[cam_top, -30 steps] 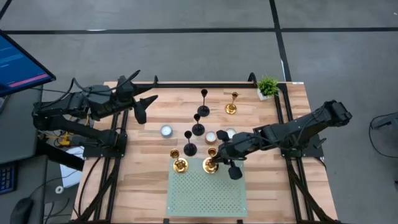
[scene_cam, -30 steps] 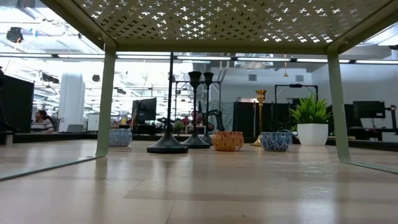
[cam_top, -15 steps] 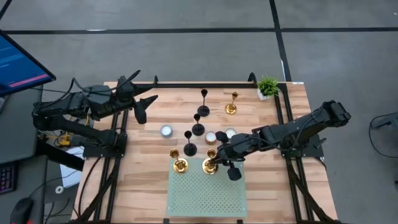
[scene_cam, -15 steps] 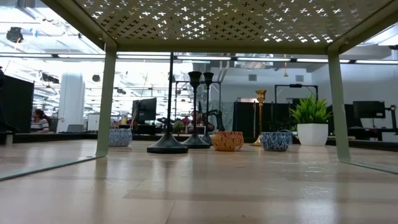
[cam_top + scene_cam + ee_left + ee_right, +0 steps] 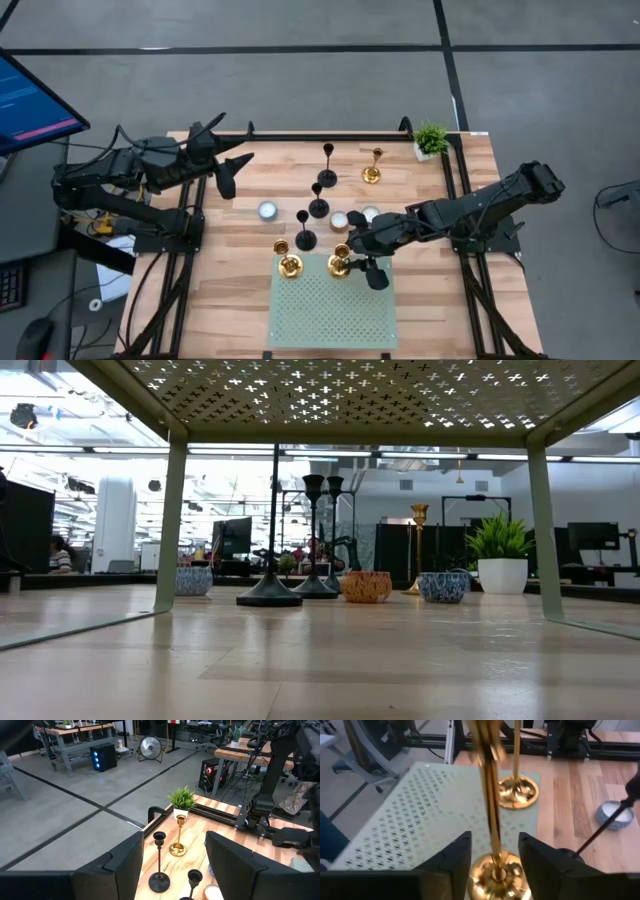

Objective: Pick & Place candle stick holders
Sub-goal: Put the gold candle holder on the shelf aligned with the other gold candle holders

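Right claw [image 5: 352, 258]: parted a little way, fingers [image 5: 451, 857] standing on either side of the slim stem of a gold candle stick holder [image 5: 495, 855]. In the right wrist view a thin gap shows between the stem and each finger, so the claw appears not to be pressing it, though contact on the far side cannot be ruled out. That holder stands upright with its round base on the back edge of the pale green perforated rack [image 5: 330, 310]. A second gold holder [image 5: 288, 264] stands beside it on the same edge, toward the left arm's side.

Right arm: stretched low across the table [image 5: 230, 300] from its mount at the right edge, forearm nearly level, wrist over the rack's back right corner.

Left claw [image 5: 228, 170]: open, holding nothing, in the air over the table's back left corner. Left arm folded back near its mount.

Other holders on the table: three black holders [image 5: 318, 206] in a loose line behind the rack, a third gold holder [image 5: 372, 172] near the back, close to the small potted plant [image 5: 431, 140]. Small bowls [image 5: 267, 210] sit among them.
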Robot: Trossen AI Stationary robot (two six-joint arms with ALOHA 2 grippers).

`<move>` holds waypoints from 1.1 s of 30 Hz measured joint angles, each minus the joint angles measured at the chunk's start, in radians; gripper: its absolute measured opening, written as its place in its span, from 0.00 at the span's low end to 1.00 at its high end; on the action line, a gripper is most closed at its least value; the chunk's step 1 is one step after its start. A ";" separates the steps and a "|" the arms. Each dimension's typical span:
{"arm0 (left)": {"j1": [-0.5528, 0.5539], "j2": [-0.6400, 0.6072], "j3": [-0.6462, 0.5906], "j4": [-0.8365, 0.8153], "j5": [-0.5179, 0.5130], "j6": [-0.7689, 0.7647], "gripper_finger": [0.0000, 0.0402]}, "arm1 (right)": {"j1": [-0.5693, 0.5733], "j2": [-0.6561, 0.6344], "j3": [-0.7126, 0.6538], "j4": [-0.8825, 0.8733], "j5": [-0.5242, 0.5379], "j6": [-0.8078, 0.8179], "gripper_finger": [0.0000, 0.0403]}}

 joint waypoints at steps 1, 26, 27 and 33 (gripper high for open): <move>0.000 0.000 0.000 0.000 0.000 0.000 0.53 | 0.000 0.000 0.014 -0.018 0.000 0.003 0.41; 0.000 0.001 0.000 0.001 0.000 -0.003 0.53 | -0.229 -0.540 -0.067 -0.739 0.558 0.427 0.55; 0.000 0.001 0.000 0.001 0.000 -0.003 0.53 | -0.254 -0.544 -0.107 -0.724 0.551 0.444 0.56; 0.000 0.001 0.000 0.009 -0.011 -0.004 0.53 | -0.425 -0.544 -0.359 -0.508 0.482 0.423 0.67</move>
